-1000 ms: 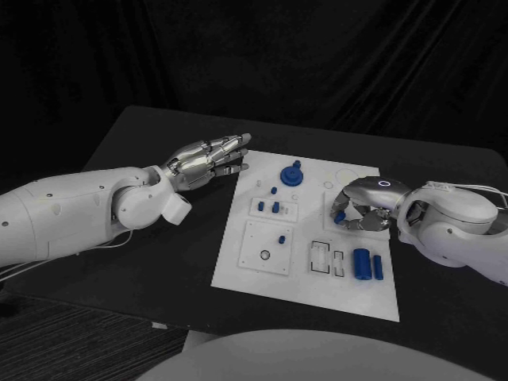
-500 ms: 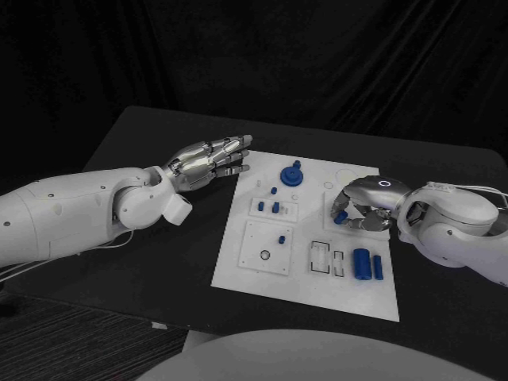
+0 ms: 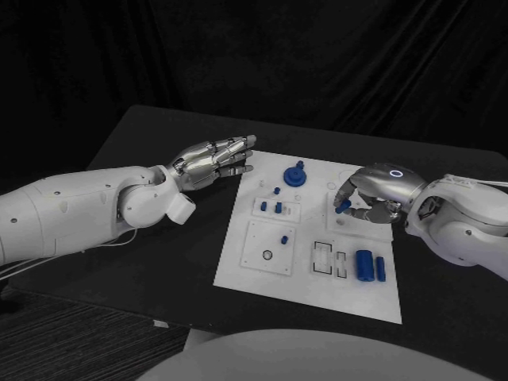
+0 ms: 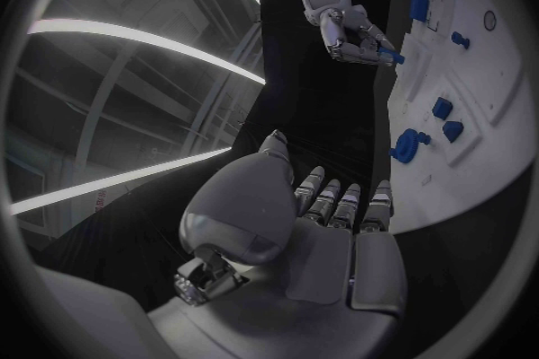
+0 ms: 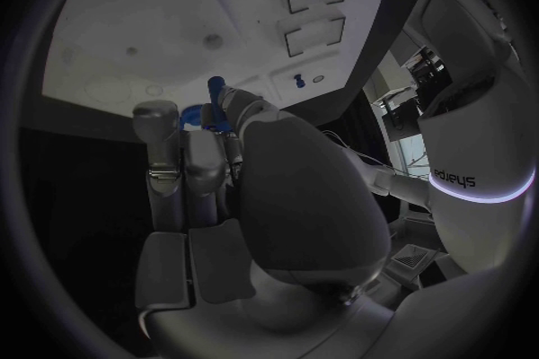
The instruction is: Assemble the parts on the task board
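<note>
The white task board (image 3: 305, 278) lies in the middle of the black table. My right hand (image 3: 368, 193) hovers over the board's right side and pinches a small blue part (image 3: 342, 206) in its fingertips; the same part (image 5: 215, 88) shows past the fingers in the right wrist view. My left hand (image 3: 214, 160) is held just off the board's far left corner, fingers stretched out and holding nothing. A blue knob (image 3: 292, 173) stands near the board's far edge, and two blue cylinders (image 3: 368, 265) lie near its right front. In the left wrist view my right hand (image 4: 350, 30) holds the blue part (image 4: 387, 56) above the board (image 4: 477, 130).
Small blue pegs (image 3: 270, 207) stand in a plate left of centre, and another peg (image 3: 285, 238) sits in the square plate below it. A dark ring (image 3: 267, 255) and a rectangular slot (image 3: 321, 256) lie near the board's front. Bare black table (image 3: 163, 262) surrounds the board.
My right hand has risen a little and drawn slightly towards the board's far edge, carrying the blue part with it. The left hand has barely shifted.
</note>
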{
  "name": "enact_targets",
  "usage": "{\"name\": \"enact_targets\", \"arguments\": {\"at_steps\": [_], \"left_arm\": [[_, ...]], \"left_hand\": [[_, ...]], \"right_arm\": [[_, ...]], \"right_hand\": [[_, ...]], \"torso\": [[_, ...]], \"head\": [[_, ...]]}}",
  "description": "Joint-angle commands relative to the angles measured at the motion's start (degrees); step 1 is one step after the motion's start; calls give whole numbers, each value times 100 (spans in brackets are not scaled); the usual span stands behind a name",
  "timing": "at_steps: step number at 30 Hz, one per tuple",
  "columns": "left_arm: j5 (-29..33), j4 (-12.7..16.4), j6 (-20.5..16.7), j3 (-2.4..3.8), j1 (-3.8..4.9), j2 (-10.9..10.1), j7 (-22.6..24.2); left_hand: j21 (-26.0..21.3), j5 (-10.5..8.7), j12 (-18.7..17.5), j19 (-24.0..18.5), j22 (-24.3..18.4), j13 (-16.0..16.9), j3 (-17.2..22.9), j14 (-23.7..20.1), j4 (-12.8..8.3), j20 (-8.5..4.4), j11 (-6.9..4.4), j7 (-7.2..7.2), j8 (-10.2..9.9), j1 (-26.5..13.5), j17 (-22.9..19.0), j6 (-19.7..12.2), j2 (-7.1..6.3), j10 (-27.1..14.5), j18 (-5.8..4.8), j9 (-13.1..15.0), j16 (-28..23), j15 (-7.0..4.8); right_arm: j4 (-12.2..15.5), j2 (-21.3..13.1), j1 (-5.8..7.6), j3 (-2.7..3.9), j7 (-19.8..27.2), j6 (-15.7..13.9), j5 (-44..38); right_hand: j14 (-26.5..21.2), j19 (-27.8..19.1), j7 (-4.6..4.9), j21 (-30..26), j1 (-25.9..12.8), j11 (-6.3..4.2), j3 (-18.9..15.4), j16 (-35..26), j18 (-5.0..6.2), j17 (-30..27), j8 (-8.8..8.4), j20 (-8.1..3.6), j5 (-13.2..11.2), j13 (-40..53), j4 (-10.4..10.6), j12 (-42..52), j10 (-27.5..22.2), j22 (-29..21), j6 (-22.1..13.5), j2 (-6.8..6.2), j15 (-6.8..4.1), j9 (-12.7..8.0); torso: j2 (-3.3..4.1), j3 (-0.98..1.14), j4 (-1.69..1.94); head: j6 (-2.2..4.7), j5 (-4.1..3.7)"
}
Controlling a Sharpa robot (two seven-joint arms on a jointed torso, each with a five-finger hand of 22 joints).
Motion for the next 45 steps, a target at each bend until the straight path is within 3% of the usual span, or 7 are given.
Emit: {"name": "enact_targets", "arguments": {"at_steps": [1, 5, 10, 22, 32, 37, 45], "left_arm": [[29, 5, 56, 5, -9, 15, 51], [29, -8, 60, 5, -9, 30, 50], [29, -23, 67, 5, -10, 56, 53], [29, -54, 134, 6, -23, 116, 56], [29, -37, 118, 6, -30, 115, 41], [29, -38, 109, 6, -30, 126, 50], [29, -16, 74, 7, -30, 103, 65]], "left_hand": [[21, 18, 22, 16, 11, 6, 46, 26, 1, 15, 22, 16, 30, 61, 8, 36, -11, 2, 55, 9, 40, 21], [20, 20, 23, 15, 8, 6, 47, 26, 1, 16, 23, 16, 30, 62, 8, 34, -11, 2, 55, 9, 40, 22], [20, 20, 23, 15, 8, 6, 47, 26, 1, 16, 23, 16, 30, 62, 8, 34, -11, 2, 55, 9, 40, 22], [15, 40, 25, 11, -11, 4, 59, 22, 1, 16, 34, 22, 31, 76, 6, 28, 1, -4, 52, 8, 36, 29], [16, 43, 32, 11, -9, 5, 63, 24, 0, 16, 36, 29, 38, 82, 7, 50, 3, -2, 51, 12, 39, 31], [15, 45, 32, 10, -13, 5, 64, 24, 0, 16, 35, 32, 35, 84, 7, 33, 2, -3, 51, 9, 40, 31], [12, 44, 37, 8, -22, 5, 67, 25, 2, 16, 50, 17, 27, 89, 8, 3, 2, -4, 49, 5, 43, 34]], "right_arm": [[184, -52, 157, 6, -114, -201, -161], [440, -58, 388, 7, -190, -95, -237], [663, 122, 497, 7, -217, 117, -249], [600, 990, 512, 8, -228, 1054, -239], [333, 1627, 203, 8, -83, 1076, -377], [229, 1784, 11, 8, -26, 1074, -595], [82, 1942, -279, 8, 42, 960, -902]], "right_hand": [[29, 10, -5, 14, -37, -222, 15, -16, -76, 8, 33, -43, -34, 21, -8, 23, 262, 492, 54, 17, -32, 8], [35, 13, -10, 24, -55, -227, 11, -18, -78, 11, 36, -46, -42, 22, -10, 21, 276, 493, 68, 13, -36, 14], [47, 26, -21, 65, -69, -238, 11, -17, -83, 16, 41, -53, -34, 23, -22, 21, 302, 501, 92, 7, -44, 22], [125, 160, -94, 289, -192, -321, 8, -129, -113, -94, 95, -119, 89, 34, -79, 27, 497, 530, 285, 24, -120, 81], [173, 182, -89, 308, -203, -327, 35, -106, -121, -33, 29, -138, 145, 35, -145, 3, 543, 532, 229, 11, -131, 64], [179, 183, -84, 308, -213, -323, 33, -103, -122, -23, 16, -138, 150, 34, -154, -6, 541, 532, 218, -2, -129, 60], [187, 189, -79, 340, -228, -318, 36, -99, -130, -8, -6, -138, 165, 32, -165, -21, 537, 540, 196, -15, -126, 53]], "torso": [[-6, -5, 5], [0, -9, 12], [-4, -8, 8], [-14, -13, 0], [-8, 2, 23], [-1, 12, 47], [4, 12, 40]], "head": [[-1, 26], [-1, 38], [-1, 73], [-1, 217], [-1, 212], [-1, 209], [-1, 259]]}}
